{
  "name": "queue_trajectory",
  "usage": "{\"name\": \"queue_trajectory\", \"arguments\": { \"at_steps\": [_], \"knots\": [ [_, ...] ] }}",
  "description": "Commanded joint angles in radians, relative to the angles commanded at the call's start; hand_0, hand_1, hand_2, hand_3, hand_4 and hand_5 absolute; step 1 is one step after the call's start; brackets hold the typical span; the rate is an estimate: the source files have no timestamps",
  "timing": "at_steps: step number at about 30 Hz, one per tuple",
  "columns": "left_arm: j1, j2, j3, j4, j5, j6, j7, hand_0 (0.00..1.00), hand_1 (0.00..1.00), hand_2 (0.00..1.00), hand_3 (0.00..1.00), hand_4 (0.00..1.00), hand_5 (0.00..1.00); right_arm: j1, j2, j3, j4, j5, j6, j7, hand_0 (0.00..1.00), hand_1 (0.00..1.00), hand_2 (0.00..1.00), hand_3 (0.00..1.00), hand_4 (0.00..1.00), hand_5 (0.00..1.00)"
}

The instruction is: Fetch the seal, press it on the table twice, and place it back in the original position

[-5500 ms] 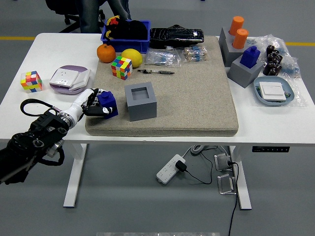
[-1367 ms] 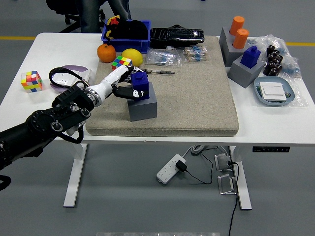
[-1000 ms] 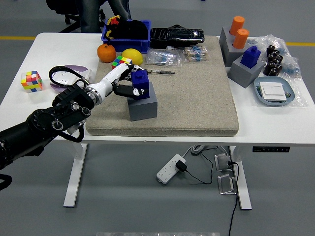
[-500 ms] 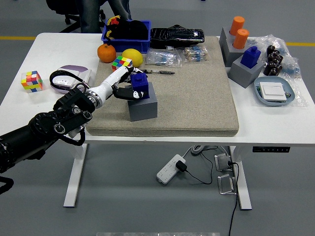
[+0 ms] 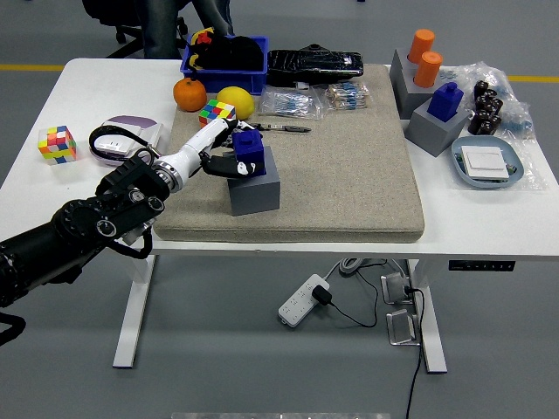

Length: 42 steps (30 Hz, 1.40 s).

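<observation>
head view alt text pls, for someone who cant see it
The left robot hand grips a dark blue block-shaped seal sitting in the top of a grey cube holder on a beige felt mat. The white table also holds two colourful puzzle cubes, an orange, a lemon and a second blue seal in a grey holder.

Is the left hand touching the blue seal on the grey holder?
Touching: the head view shows the left hand with fingers wrapped around the blue seal seated in the grey holder.

The left arm (image 5: 79,229) is black and bulky, with round joints and a looped black cable. Its hand (image 5: 212,147) is white with black fingertips.
</observation>
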Motion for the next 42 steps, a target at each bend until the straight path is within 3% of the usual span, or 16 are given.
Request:
{"name": "queue_trajectory", "arguments": {
  "at_steps": [1, 2, 7, 8, 42],
  "knots": [
    [0.0, 0.0, -0.002, 0.001, 0.003, -0.002, 0.002, 0.669, 0.616, 0.579, 0.604, 0.787, 0.002, 0.0, 0.0, -0.001, 0.0, 0.0, 0.0, 0.0, 0.834, 0.731, 0.698, 0.712, 0.746, 0.514],
    [0.0, 0.0, -0.003, 0.001, 0.004, -0.002, 0.004, 0.702, 0.696, 0.636, 0.628, 0.846, 0.002, 0.0, 0.0, -0.001, 0.0, 0.001, 0.0, 0.0, 0.834, 0.731, 0.698, 0.712, 0.746, 0.513],
    [0.004, -0.003, -0.01, 0.002, 0.013, 0.002, 0.007, 0.702, 0.696, 0.636, 0.628, 0.846, 0.002, -0.002, 0.0, 0.0, 0.0, 0.0, 0.0, -0.001, 0.834, 0.731, 0.698, 0.712, 0.746, 0.513],
    [0.004, -0.003, -0.011, 0.002, 0.014, 0.002, 0.007, 0.719, 0.711, 0.663, 0.651, 0.883, 0.002, -0.002, 0.0, 0.0, 0.0, 0.0, 0.0, -0.001, 0.835, 0.731, 0.698, 0.712, 0.746, 0.512],
    [0.001, 0.005, -0.02, -0.002, 0.011, 0.001, 0.005, 0.733, 0.713, 0.661, 0.681, 0.906, 0.002, -0.003, 0.003, 0.0, 0.0, 0.001, 0.0, 0.0, 0.834, 0.73, 0.698, 0.712, 0.746, 0.512]
  ]
}}
